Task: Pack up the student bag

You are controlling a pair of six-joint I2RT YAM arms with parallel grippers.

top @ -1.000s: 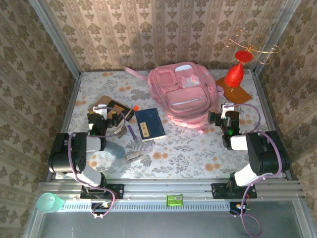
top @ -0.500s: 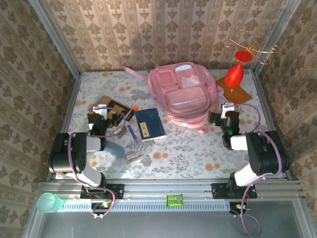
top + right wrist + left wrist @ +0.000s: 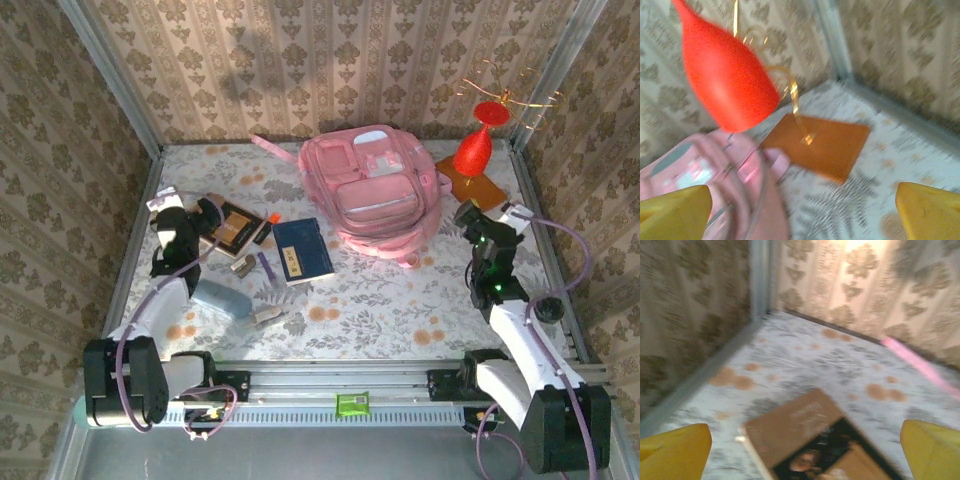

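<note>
Top view, and the student bag (image 3: 375, 195) lies flat at about one o'clock on the desk (image 3: 400, 300), front pockets facing up. Its long axis runs twelve to six, with the top end nearest the arms. A pink strap (image 3: 275, 148) trails off toward ten o'clock.

The right claw (image 3: 468, 215) hangs just beside the bag's right edge, jaws spread wide and empty. From there the bag sits at nine to ten o'clock, very near. On the right wrist camera the claw (image 3: 800, 212) shows yellow tips far apart, pink fabric of the bag (image 3: 690, 170) at lower left, and a red ornament (image 3: 725, 80) on its orange base (image 3: 820, 145) dead ahead at twelve.

The left claw (image 3: 205, 210) is also wide apart and holding nothing, over at nine o'clock on the desk. It hovers above a brown book (image 3: 232, 222), which fills the foreground of the left wrist view (image 3: 800, 430). From that claw the bag lies at three o'clock, well apart, with a dark blue book (image 3: 302, 250) in between.

So the right arm looks the nearer for handling the bag, and the left the better placed for the books.

The surface is a pale floral cloth, soft-looking. Patterned walls (image 3: 330, 60) box in three sides, so room is tight around that ornament.
</note>
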